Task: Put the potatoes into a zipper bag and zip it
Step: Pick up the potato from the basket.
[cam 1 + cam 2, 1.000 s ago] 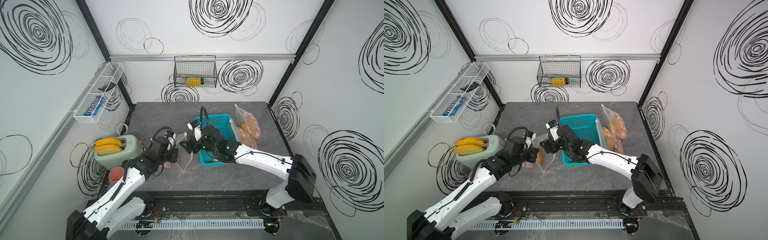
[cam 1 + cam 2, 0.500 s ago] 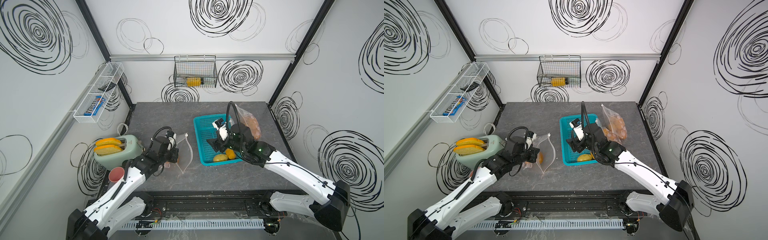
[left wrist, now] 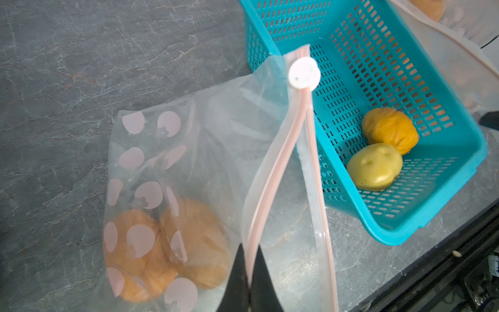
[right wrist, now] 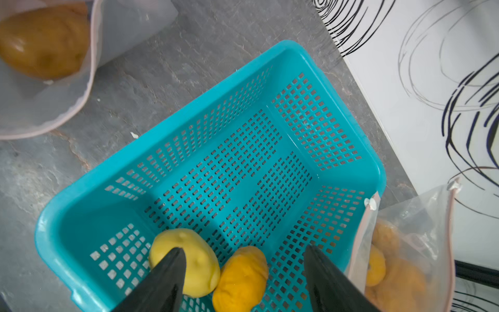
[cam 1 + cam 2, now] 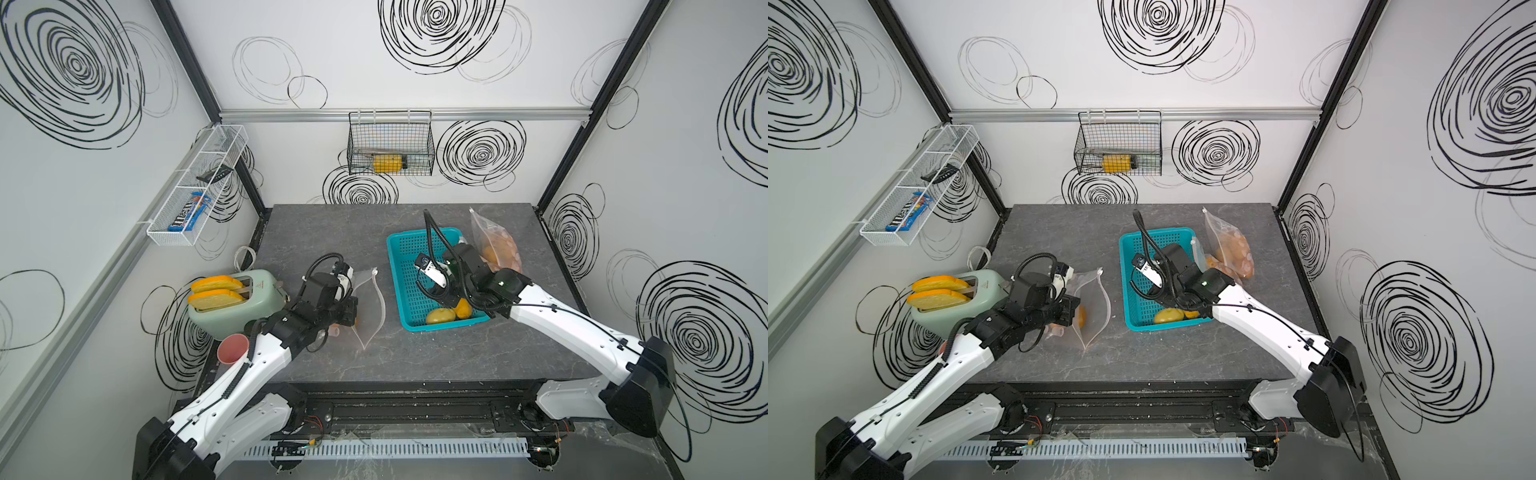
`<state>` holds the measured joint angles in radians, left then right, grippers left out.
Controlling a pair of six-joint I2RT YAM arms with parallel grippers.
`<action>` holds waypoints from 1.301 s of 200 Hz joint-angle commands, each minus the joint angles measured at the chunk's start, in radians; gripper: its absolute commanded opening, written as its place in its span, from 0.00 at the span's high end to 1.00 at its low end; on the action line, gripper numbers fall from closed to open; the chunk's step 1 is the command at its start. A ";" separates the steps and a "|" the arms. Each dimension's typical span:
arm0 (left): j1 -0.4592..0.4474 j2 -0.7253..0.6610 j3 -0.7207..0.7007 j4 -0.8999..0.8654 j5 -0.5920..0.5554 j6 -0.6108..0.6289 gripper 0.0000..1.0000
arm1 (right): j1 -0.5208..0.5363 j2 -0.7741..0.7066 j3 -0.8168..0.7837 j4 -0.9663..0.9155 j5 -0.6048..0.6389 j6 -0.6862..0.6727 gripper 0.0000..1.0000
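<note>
Two in the basket [image 3: 469,146]: smooth yellow-green potato [image 3: 374,167], wrinkled orange potato [image 3: 390,129].

Both top views sat high over the front edge of the counter [image 5: 332,232], tilted down toward the back wall [image 5: 291,166]. They caught the whole counter, basically the same picture twice. The left wrist cam hung in close, looking past the left gripper [image 3: 249,248] and over the zipper bag [image 3: 189,162] to the basket [image 3: 405,232]. The right wrist cam looked almost straight down into that basket, I think, past the right gripper [image 4: 244,250]. Both wrist views shared the basket's front end and the pale potato [image 3: 374,167].
</note>
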<state>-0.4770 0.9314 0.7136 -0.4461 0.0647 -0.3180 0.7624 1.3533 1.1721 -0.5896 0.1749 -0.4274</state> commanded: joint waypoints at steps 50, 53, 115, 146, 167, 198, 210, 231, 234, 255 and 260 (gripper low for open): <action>-0.008 -0.012 -0.005 0.035 -0.009 -0.005 1.00 | -0.012 0.106 0.104 -0.260 -0.017 -0.239 0.23; -0.008 -0.012 -0.005 0.034 -0.010 -0.004 1.00 | -0.013 0.108 0.103 -0.259 -0.029 -0.246 0.23; -0.017 -0.009 -0.005 0.032 -0.020 -0.009 1.00 | -0.051 0.182 0.057 -0.234 -0.085 -0.278 0.22; -0.019 -0.012 -0.006 0.032 -0.022 -0.009 1.00 | -0.066 0.218 0.027 -0.223 -0.117 -0.274 0.22; -0.021 -0.014 -0.006 0.033 -0.022 -0.008 1.00 | -0.078 0.253 0.007 -0.198 -0.129 -0.271 0.22; -0.024 -0.014 -0.007 0.033 -0.022 -0.008 1.00 | -0.087 0.324 0.006 -0.190 -0.135 -0.248 0.21; -0.025 -0.015 -0.008 0.032 -0.023 -0.009 1.00 | -0.096 0.350 0.004 -0.181 -0.133 -0.243 0.21; -0.025 -0.016 -0.006 0.033 -0.022 -0.009 1.00 | -0.110 0.394 -0.003 -0.155 -0.111 -0.238 0.21; -0.026 -0.016 -0.007 0.033 -0.022 -0.009 1.00 | -0.110 0.400 -0.003 -0.151 -0.108 -0.238 0.21; -0.026 -0.016 -0.006 0.034 -0.021 -0.009 1.00 | -0.115 0.441 0.003 -0.123 -0.113 -0.232 0.22; -0.025 -0.016 -0.006 0.034 -0.021 -0.009 1.00 | -0.115 0.449 0.008 -0.120 -0.121 -0.230 0.22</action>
<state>-0.4976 0.9291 0.7132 -0.4461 0.0517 -0.3180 0.6540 1.7679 1.1801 -0.7307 0.0666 -0.6628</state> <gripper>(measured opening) 0.049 0.782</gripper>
